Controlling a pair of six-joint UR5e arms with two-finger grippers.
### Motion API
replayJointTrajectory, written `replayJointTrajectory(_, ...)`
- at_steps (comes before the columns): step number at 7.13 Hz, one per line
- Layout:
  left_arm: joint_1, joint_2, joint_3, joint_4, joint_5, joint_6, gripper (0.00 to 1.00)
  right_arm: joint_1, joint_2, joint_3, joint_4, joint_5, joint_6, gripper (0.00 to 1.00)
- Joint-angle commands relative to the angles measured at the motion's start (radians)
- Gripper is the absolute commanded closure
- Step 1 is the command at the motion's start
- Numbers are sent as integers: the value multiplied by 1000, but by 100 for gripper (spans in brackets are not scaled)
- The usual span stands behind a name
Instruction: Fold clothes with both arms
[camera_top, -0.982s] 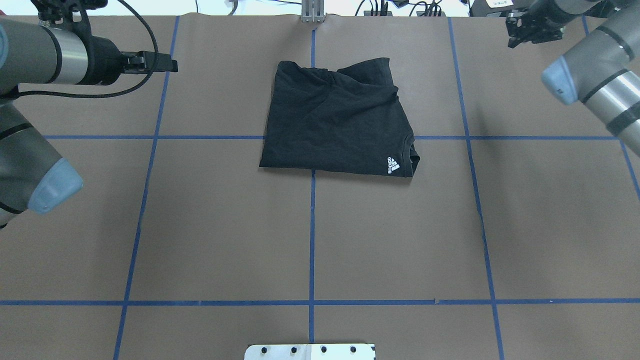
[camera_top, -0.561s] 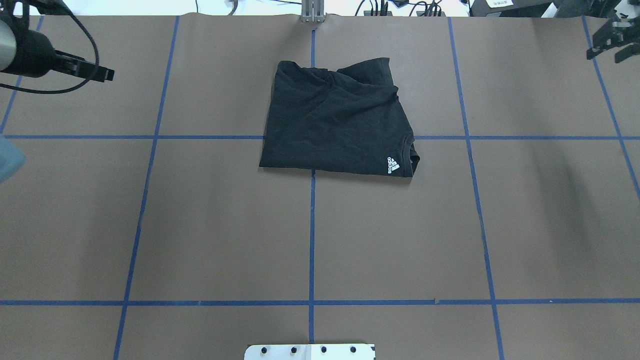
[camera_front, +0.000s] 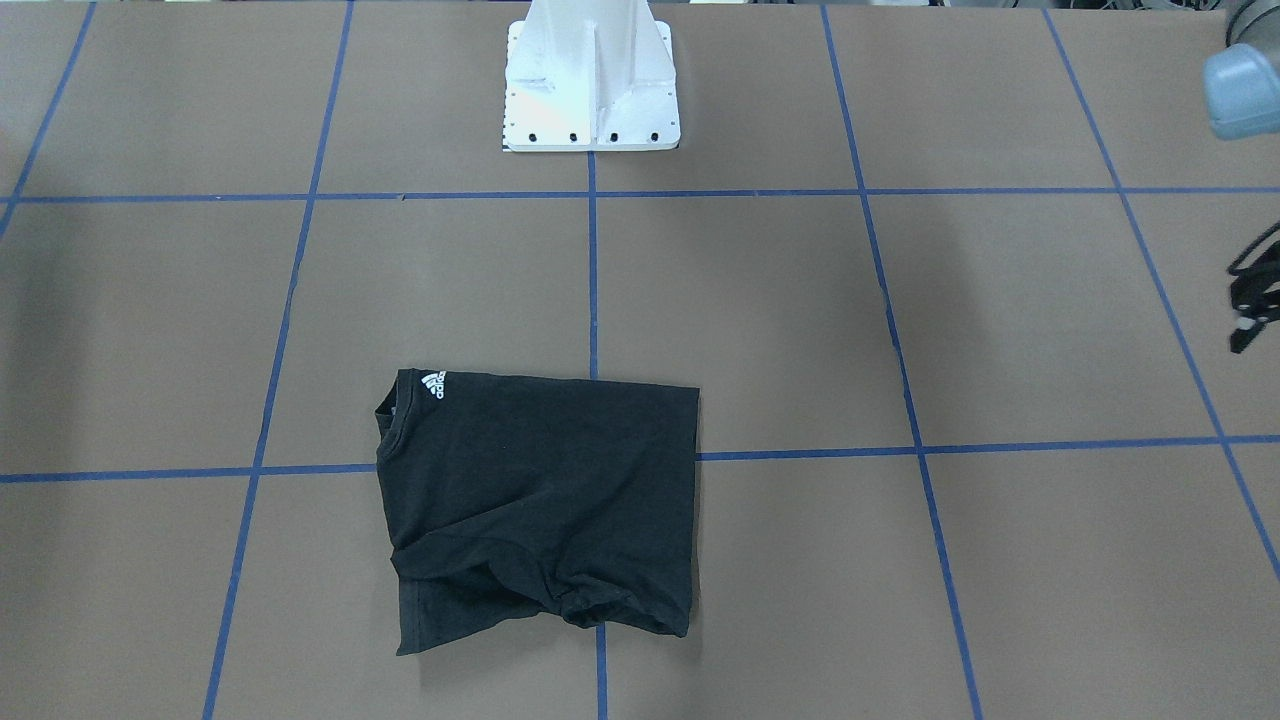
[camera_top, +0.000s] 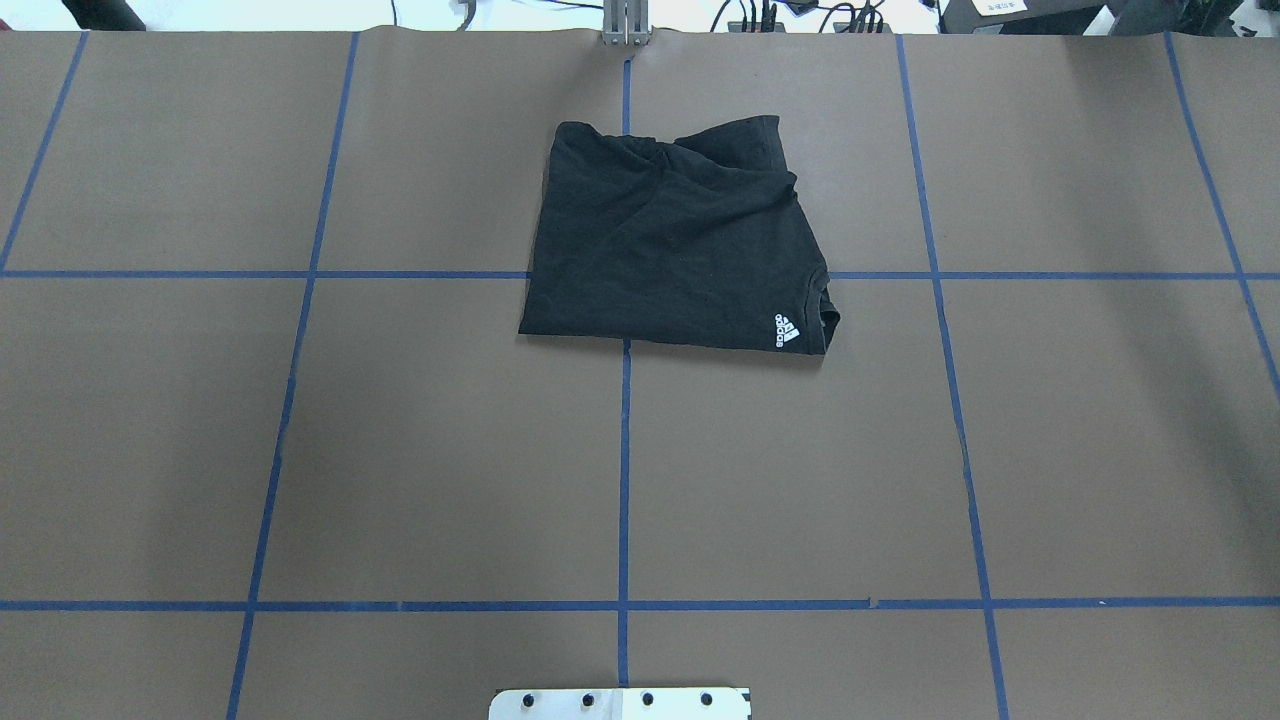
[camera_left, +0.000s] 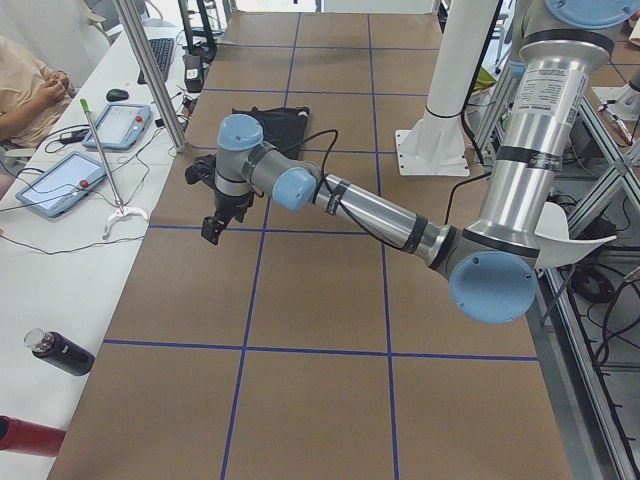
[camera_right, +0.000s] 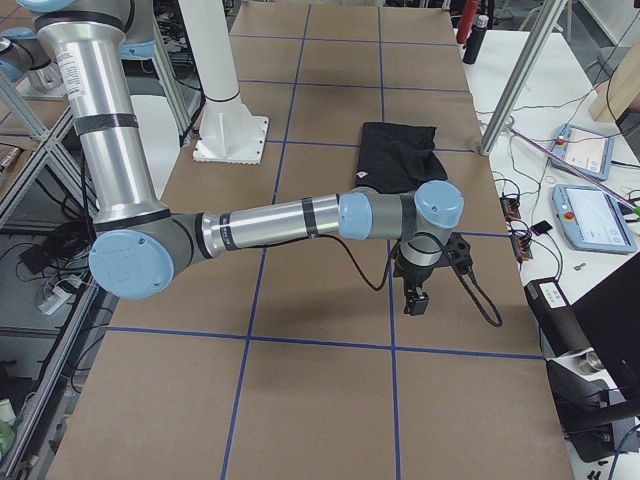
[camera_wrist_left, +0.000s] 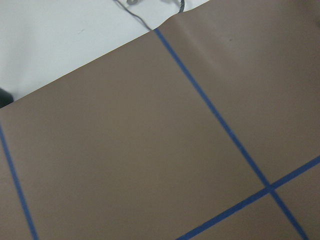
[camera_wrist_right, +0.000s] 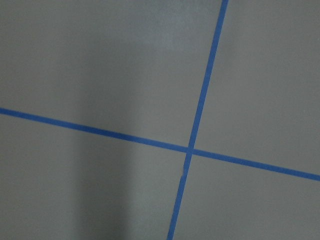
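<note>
The black T-shirt (camera_top: 670, 240) lies folded into a rough rectangle on the brown desk (camera_top: 450, 450), in the far half from the robot and close to the far edge. It straddles the centre line of the blue tape lines (camera_top: 623, 480) and the crosswise line beyond it. Its edge nearest the robot runs straight and flat, with the small white logo (camera_top: 786, 331) at the corner on the robot's right, beside the collar. The left side edge is also clean, while the far edge is rumpled, with cloth bunched in ridges and one corner sticking out. Bare desk surrounds the shirt on all sides, and the white pedestal base (camera_front: 592, 80) stands well apart from it at the robot's edge. The left arm (camera_left: 370, 210) stretches out high over the robot's left end of the desk; the left hand (camera_left: 213, 232) hangs there pointing down, near the far edge and well apart from the shirt. The right arm (camera_right: 270, 220) reaches likewise over the right end, and the right hand (camera_right: 416, 300) points down over bare paper. Neither hand touches the shirt, and the left one is wide open, but I cannot tell whether the right one is open or closed.
</note>
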Motion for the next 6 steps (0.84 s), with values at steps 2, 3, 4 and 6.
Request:
replayJointTrajectory(2,-112,145,-47,68,-110,-17,0,14,-163,227,-92,16,-29,0)
replayJointTrajectory(3,-150,161,-105,68,-108,-36,0,13,-174,226,-89,12,-27,0)
replayJointTrajectory(4,-150,228,-149,65,-113,-38,0,13,-168,228,-89,16,-20,0)
replayJointTrajectory(6,-147,235,-141,69,-119,-40,0,13,-161,226,-94,15,-21,0)
